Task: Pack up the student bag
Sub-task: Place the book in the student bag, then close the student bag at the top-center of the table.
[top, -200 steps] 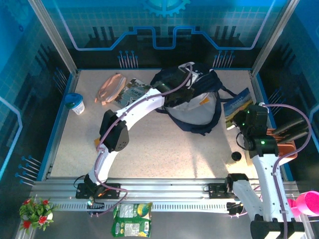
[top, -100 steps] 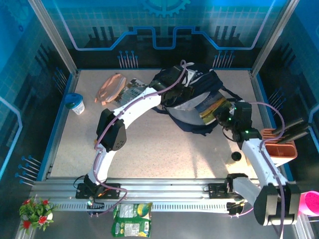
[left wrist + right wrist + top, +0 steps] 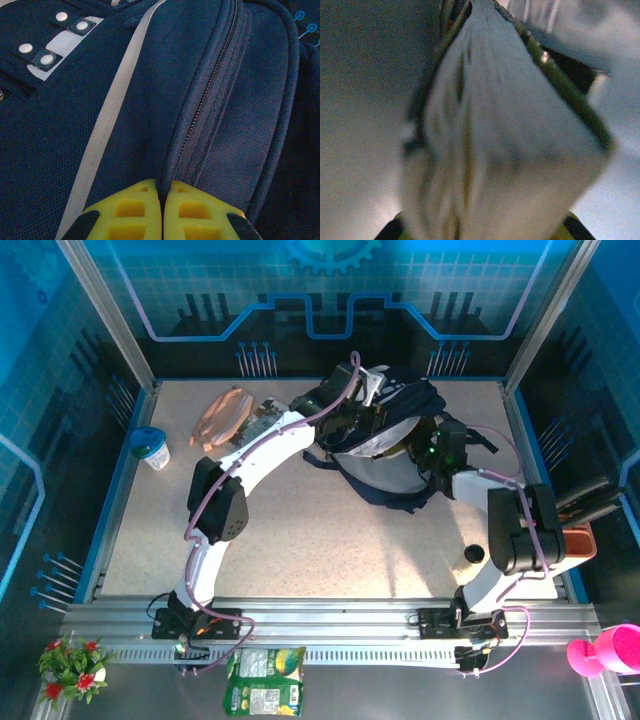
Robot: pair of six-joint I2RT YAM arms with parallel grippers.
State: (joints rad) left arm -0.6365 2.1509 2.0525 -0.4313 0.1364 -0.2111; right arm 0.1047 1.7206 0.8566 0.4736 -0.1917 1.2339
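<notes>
The student bag (image 3: 418,406) is pinched tight in my left claw (image 3: 162,194); my right claw (image 3: 424,453) holds a book (image 3: 490,140) against it.

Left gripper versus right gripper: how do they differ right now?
The left gripper pinches navy fabric of the student bag beside its zipper; the right gripper grips a book, blurred up close. In the top view, the left gripper is at the bag's top and the right gripper reaches it from the right. Both are closed on something at the bag.
</notes>
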